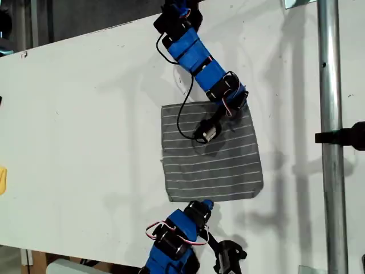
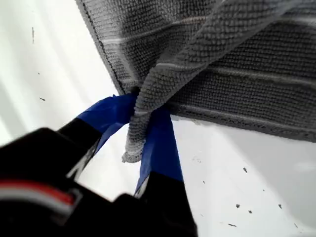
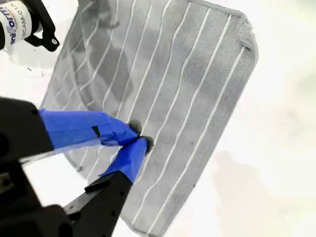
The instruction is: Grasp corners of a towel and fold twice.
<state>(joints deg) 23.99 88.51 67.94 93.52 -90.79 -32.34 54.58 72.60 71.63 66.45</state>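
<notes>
The towel point(image 1: 211, 165), dark grey with thin white stripes, lies almost flat on the white table point(image 1: 85, 125) at the middle of the exterior view. My first gripper point(image 1: 238, 104) reaches in from the exterior view's top to the towel's upper right corner. In the first wrist view my first gripper point(image 2: 140, 133) is shut on that corner point(image 2: 132, 154), and the cloth point(image 2: 237, 79) rises in a fold from the jaws. My second gripper point(image 1: 204, 204) is at the towel's lower edge. In its wrist view my second gripper point(image 3: 140, 137) is shut above the towel point(image 3: 187, 89), pinching nothing I can see.
A metal pole point(image 1: 328, 114) with a black clamp point(image 1: 342, 137) runs down the exterior view's right. The first arm's wrist camera point(image 1: 208, 132) and its cable hang over the towel and show as the camera point(image 3: 19, 22). A yellow object point(image 1: 3, 180) sits at the exterior view's left edge.
</notes>
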